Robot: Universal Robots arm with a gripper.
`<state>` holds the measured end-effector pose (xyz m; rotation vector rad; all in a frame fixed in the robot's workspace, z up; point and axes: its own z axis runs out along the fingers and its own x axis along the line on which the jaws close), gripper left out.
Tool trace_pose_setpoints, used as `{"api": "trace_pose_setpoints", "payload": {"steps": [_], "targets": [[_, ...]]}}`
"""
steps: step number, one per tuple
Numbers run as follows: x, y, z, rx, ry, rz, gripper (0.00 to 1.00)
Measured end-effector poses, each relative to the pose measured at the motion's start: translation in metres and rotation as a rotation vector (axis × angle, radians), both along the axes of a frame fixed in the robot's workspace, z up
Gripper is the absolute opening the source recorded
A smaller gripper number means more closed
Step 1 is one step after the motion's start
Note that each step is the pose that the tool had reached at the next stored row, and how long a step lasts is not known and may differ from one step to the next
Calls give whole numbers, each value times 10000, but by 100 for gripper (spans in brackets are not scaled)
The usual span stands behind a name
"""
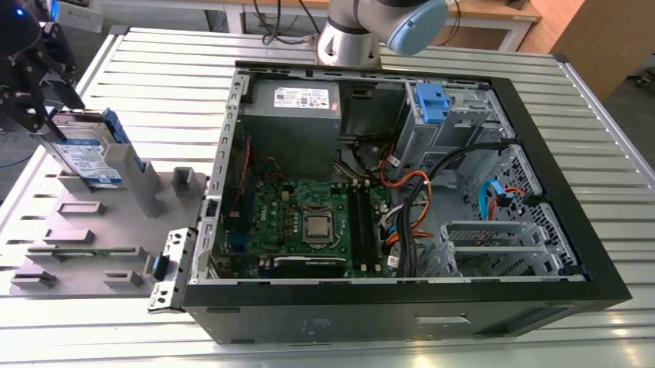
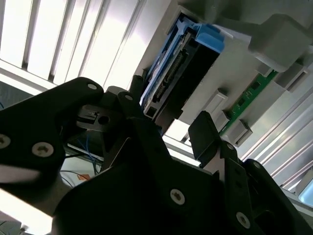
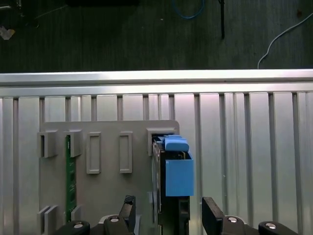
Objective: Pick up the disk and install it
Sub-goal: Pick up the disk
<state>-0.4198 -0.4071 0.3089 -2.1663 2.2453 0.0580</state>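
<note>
Disk stands on edge in a slot of the grey holder, which lies on the slatted metal counter at the exterior view's left, beside the open computer case. The claw is released. In both wrist views its black fingers flank the disk's upper end, with a gap on each side.

A ribbed silver worktop catches glare at its near edge. Wooden furniture stands beyond it at the exterior view's far right. In the first wrist view, loose cables cross a dark floor.
</note>
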Motion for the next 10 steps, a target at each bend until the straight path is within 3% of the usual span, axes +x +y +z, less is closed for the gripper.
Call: {"api": "trace_pose_setpoints", "payload": {"steps": [5,10], "targets": [[-15,0,-78,0,0,135,64],[-9,8,-84,-1,1,217,64]]}}
